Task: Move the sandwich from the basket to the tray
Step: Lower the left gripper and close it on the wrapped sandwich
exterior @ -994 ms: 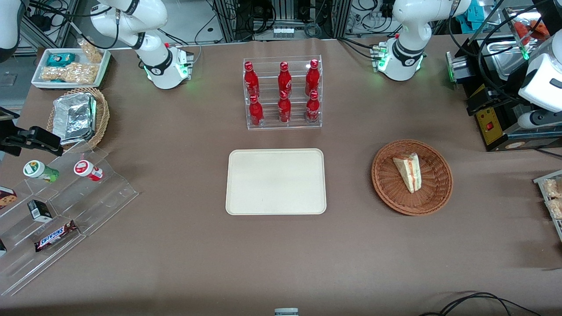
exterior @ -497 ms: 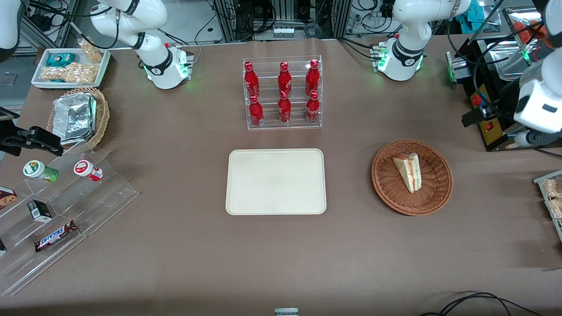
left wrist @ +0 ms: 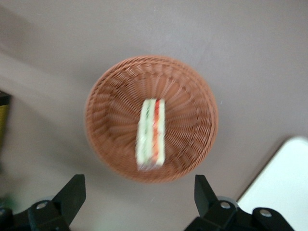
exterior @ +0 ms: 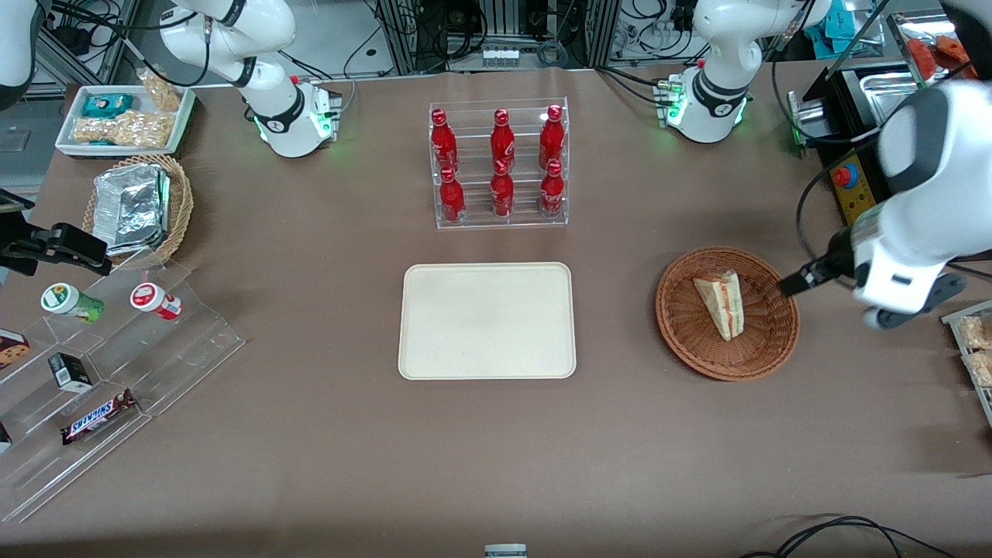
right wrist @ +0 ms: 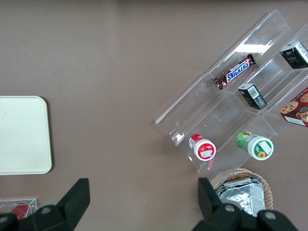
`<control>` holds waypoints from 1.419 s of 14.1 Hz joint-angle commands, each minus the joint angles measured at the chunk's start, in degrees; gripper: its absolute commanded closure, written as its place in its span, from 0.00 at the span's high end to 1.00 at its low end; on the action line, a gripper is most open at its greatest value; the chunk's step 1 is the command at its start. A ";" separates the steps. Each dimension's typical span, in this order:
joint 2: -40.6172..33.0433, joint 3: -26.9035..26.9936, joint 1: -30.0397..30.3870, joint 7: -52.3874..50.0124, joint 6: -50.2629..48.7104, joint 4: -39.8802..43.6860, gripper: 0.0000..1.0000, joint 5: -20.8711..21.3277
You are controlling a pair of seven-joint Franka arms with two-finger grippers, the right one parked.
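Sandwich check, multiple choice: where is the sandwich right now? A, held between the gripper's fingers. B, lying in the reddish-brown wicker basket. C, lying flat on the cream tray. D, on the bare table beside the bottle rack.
B: the sandwich lies inside the basket, while the tray holds nothing and the open gripper hangs above the basket's rim toward the working arm's end of the table, gripping nothing.

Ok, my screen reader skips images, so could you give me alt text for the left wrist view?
A wrapped sandwich lies in the middle of a round reddish-brown wicker basket on a brown table, seen from above. The open pincer hovers above the basket's edge, empty, and a corner of the cream tray shows beside the basket.
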 commanded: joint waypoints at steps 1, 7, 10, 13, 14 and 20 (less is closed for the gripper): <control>0.14 0.21 -0.67 -2.97 11.45 -8.10 1.00 -0.85; 2.78 0.03 -0.93 -2.97 31.66 -22.42 1.00 -0.67; 3.40 0.03 -1.02 -3.06 36.97 -25.43 1.00 -0.67; 4.89 0.03 -1.02 -3.14 36.97 -25.78 1.00 -0.76; 5.33 -0.05 -1.02 -3.15 36.97 -25.96 1.00 -0.76; 7.17 -0.14 -2.42 -4.81 36.89 -26.31 0.93 -0.76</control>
